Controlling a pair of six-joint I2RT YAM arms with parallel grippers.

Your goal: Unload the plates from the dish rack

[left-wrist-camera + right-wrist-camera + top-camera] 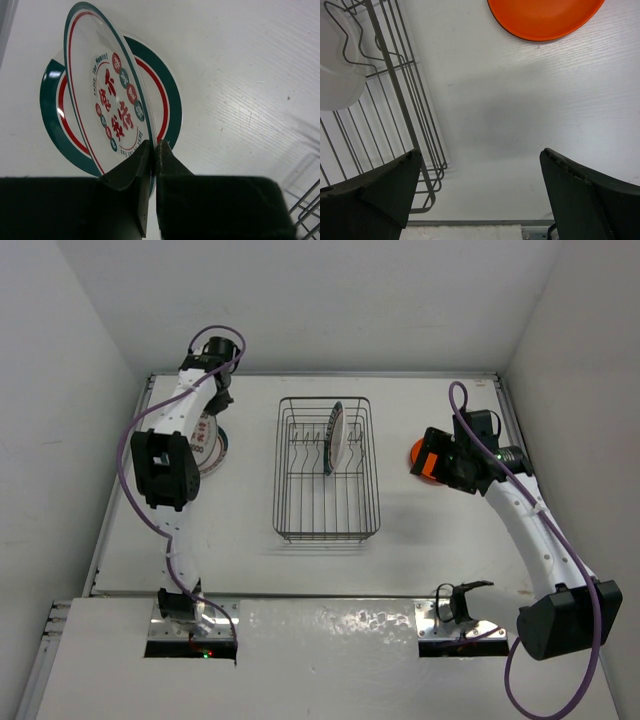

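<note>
A white round plate with green and red rim bands (pixel 107 100) is clamped at its edge by the left tool (pixel 152 149) and held tilted over a matching plate (pixel 48 100) lying flat on the white bench (pixel 240 75), apparently for stacking. The right tool (pixel 480 155) is spread wide and empty between the dark wire dish rack (pixel 395 85) and an orange plate (pixel 545 17), seemingly readied for a reach. Upright plates (pixel 335 437) in the rack cannot be counted; the orange plate is cut off.

Left white tubular-link arm (pixel 178 408) and matching right arm (pixel 532 522): white links, black boxy joint housings. A purple cable (pixel 124 462) loops along the outside of each. Jaws are matte black, wedge-shaped and plain-faced. Each base sits on a shiny metal mounting plate (pixel 430 625).
</note>
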